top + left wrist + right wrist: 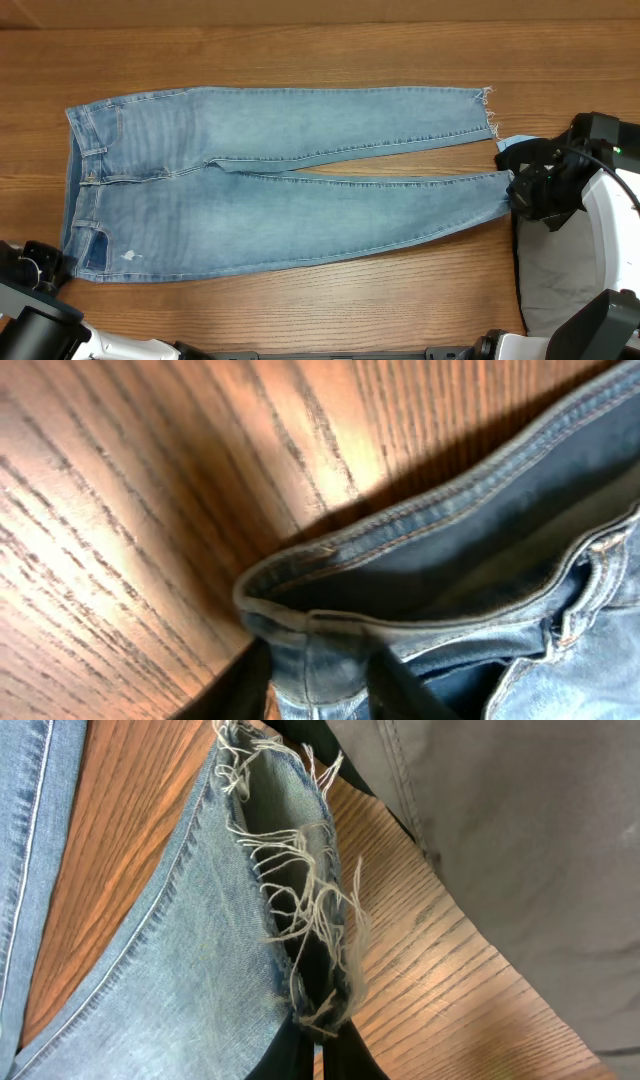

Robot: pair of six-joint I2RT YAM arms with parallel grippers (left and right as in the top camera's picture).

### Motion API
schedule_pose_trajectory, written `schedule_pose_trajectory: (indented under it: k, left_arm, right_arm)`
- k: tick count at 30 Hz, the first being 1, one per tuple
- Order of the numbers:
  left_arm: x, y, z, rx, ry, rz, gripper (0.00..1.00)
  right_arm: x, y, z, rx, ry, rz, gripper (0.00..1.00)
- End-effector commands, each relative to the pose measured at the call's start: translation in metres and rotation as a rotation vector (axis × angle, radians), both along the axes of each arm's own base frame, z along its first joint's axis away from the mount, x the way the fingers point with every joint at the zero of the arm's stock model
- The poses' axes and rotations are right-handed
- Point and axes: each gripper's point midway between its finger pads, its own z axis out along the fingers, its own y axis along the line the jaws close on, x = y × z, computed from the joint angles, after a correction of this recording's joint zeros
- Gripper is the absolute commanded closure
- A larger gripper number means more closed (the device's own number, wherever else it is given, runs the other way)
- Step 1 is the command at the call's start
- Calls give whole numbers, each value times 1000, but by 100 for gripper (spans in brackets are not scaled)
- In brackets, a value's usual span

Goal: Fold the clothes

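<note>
Blue jeans [280, 190] lie flat on the wooden counter [300, 50] — left fingers [235, 685] are closing on the waistband [420, 510], right fingers [350, 1058] seem to grip a frayed hem [300, 900].

Bright, even light; soft shadows

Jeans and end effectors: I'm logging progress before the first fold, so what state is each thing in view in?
Jeans: unfolded, spread flat, waistband to the left, legs slightly apart.
Left end effector: closing on the waistband corner.
Right end effector: shut on one leg's frayed hem.
Grey garment: lying folded at the right.
</note>
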Motion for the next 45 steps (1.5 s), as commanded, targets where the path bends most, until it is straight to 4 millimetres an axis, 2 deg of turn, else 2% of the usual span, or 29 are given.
schedule_pose_trajectory:
  k: [1, 2, 6, 9, 12, 17, 20, 24, 27, 32, 35, 40, 45]
  left_arm:
    - [-4, -12, -10, -44, 25, -15, 90]
    - [-6, -14, -10, -57, 31, 2, 96]
    - [-8, -18, -3, -86, 38, 23, 96]
    - [-6, -14, 16, -67, 28, 36, 96]
    - [0, -4, 55, -3, -6, 39, 96]
    - [2, 10, 144, 177, -76, 53, 96]
    - [-3, 12, 199, 302, -110, 68, 96]
    - [-15, 10, 240, 406, -103, 91, 96]
    - [-29, 11, 258, 467, -57, 129, 96]
    - [-36, 13, 277, 514, -42, 151, 96]
    - [-36, 15, 278, 518, -40, 158, 96]
    - [-27, 18, 266, 482, -29, 145, 96]
    - [-8, 17, 242, 430, -5, 87, 96]
  right_arm:
    - [8, -7, 8, -29, -30, -3, 96]
    - [8, -7, 8, -30, -32, -2, 96]
    - [11, -8, 13, -34, -43, 4, 96]
    - [14, -9, 27, -48, -69, 40, 96]
    - [15, -11, 51, -69, -98, 51, 96]
    - [5, -12, 97, -119, -151, 64, 96]
    - [-9, -11, 126, -150, -178, 59, 96]
    - [-26, -6, 153, -166, -213, 57, 96]
    - [-38, -7, 175, -212, -245, 48, 96]
    - [-44, -6, 201, -239, -315, 42, 96]
    - [-32, -2, 205, -213, -364, 49, 96]
    - [21, -1, 201, -127, -445, 51, 96]
    - [85, 4, 171, -20, -458, 85, 96]
